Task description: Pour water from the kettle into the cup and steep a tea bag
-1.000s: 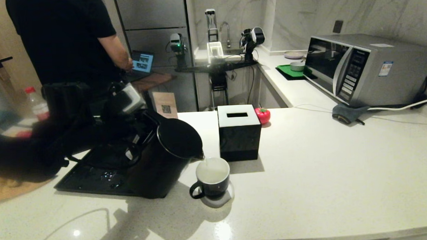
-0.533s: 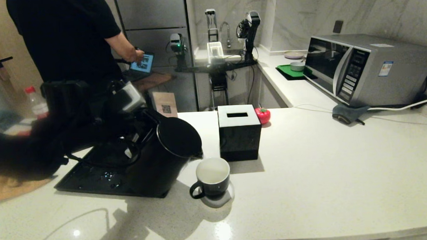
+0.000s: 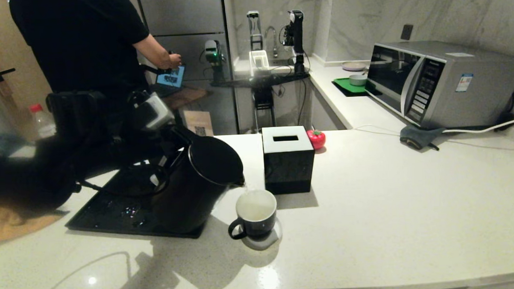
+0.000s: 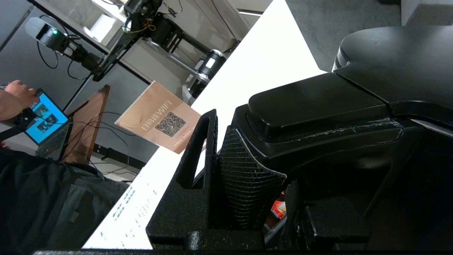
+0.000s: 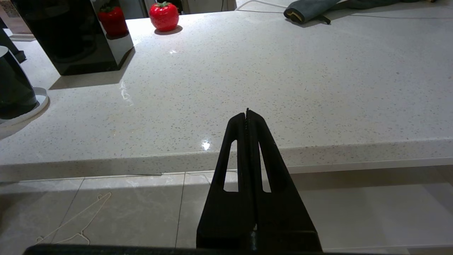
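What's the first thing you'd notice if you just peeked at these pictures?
The big black kettle stands out first: the left gripper holds it by the handle, tipped with its spout just above the little dark cup near the counter's front. Right behind the cup sits a black tissue box with a bright red tomato-shaped thing beside it. The right gripper waits shut above the counter's front edge.

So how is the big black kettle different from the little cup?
The kettle is far bigger than the cup. The kettle is tipped with its spout over the cup and held up by the left end effector on its handle, while the cup stands upright on a coaster. The kettle's top is closed by a black lid; the cup's mouth is open and white inside. Both are dark with loop handles.
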